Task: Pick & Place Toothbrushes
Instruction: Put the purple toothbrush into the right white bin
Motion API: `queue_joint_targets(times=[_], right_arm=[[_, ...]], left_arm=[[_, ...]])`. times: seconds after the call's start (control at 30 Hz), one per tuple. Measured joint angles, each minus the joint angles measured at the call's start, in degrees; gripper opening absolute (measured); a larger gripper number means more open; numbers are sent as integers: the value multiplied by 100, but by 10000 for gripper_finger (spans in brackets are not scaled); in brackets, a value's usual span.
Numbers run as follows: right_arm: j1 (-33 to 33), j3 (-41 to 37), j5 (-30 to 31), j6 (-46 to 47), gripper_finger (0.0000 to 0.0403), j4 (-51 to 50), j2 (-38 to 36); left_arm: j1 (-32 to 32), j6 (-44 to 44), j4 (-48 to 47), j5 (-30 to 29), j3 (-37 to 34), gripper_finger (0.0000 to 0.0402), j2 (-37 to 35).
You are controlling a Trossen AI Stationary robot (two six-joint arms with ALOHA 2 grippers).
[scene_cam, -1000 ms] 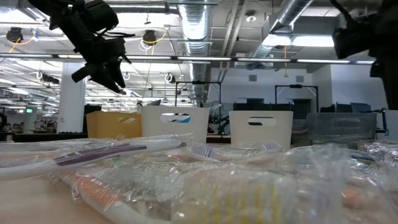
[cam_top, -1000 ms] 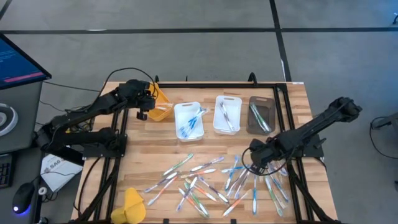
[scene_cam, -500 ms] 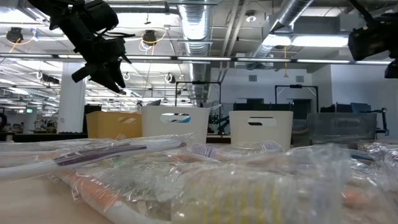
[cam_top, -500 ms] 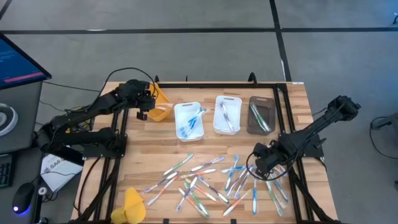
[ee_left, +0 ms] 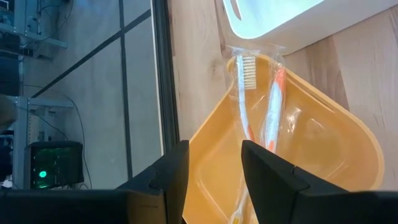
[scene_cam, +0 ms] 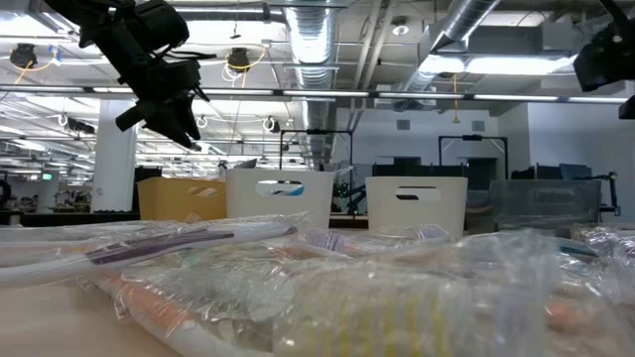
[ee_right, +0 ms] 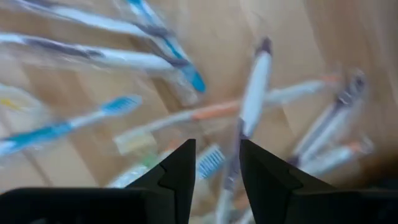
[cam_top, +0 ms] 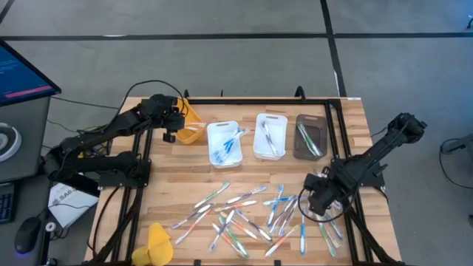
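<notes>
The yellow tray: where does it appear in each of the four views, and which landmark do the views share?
High view: yellow tray at the table's far left, under the left gripper.
Low view: left of centre, below that gripper.
Left wrist view: fills the centre, holding two orange toothbrushes.
Right wrist view: not in it.
Shared landmark: the neighbouring white tray.

The wooden table [cam_top: 244, 174] carried four trays [cam_top: 225, 142] along its far edge; nearer than them, loose toothbrushes [cam_top: 255, 214] lay scattered.
</notes>
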Motion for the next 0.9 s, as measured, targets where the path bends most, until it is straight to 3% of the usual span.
queue_joint_targets(times=[0.3,0.63,0.9], right_arm=[[-10,-40,-73,-85,118,-20,-10],[-277,-673,-457,-605,118,887,-11],[-654,-985,-736,-741,118,897,-11]], left_arm=[[2,0,2,-1,0,141,0],[0,0,2,0,0,141,0],[0,-1,8,0,0,141,0]])
